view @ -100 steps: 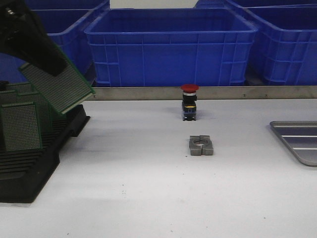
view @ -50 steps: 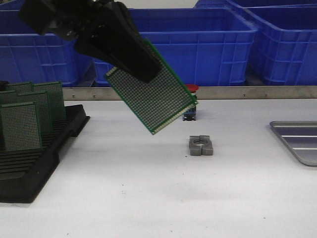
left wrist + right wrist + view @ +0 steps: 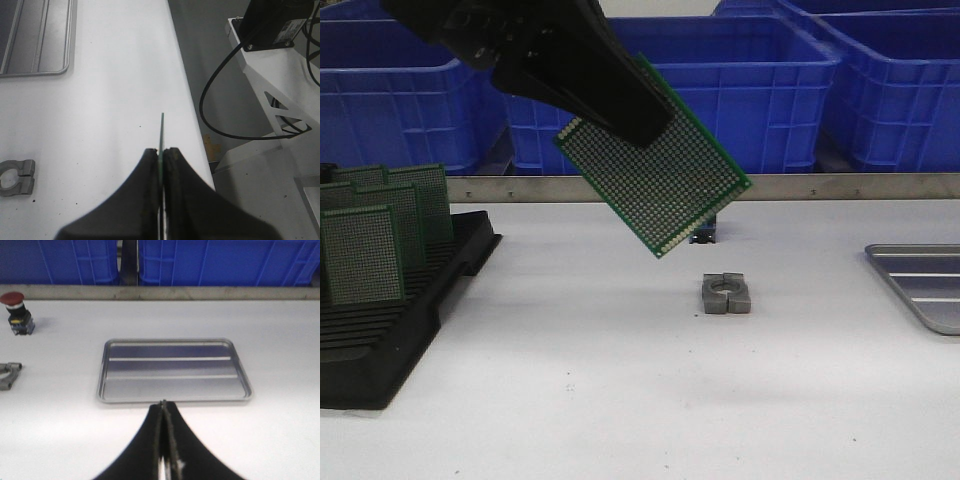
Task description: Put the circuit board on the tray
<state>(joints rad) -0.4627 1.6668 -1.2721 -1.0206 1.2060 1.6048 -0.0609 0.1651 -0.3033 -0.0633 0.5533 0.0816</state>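
Observation:
My left gripper (image 3: 620,110) is shut on a green perforated circuit board (image 3: 658,165) and holds it tilted in the air above the middle of the table. In the left wrist view the board (image 3: 161,135) shows edge-on between the shut fingers (image 3: 161,152). The silver-grey metal tray (image 3: 920,283) lies at the table's right edge, and its corner shows in the left wrist view (image 3: 37,37). The tray (image 3: 172,370) is empty and lies just ahead of my right gripper (image 3: 163,404), which is shut with nothing in it.
A black slotted rack (image 3: 380,320) with several upright green boards (image 3: 362,252) stands at the left. A grey metal clamp block (image 3: 726,294) lies mid-table. A red-capped push button (image 3: 15,312) stands behind it, largely hidden by the board in the front view. Blue bins (image 3: 660,90) line the back.
My left arm has carried the circuit board from above the rack rightward to over the middle of the table. The board now hides the red push button in the front view.

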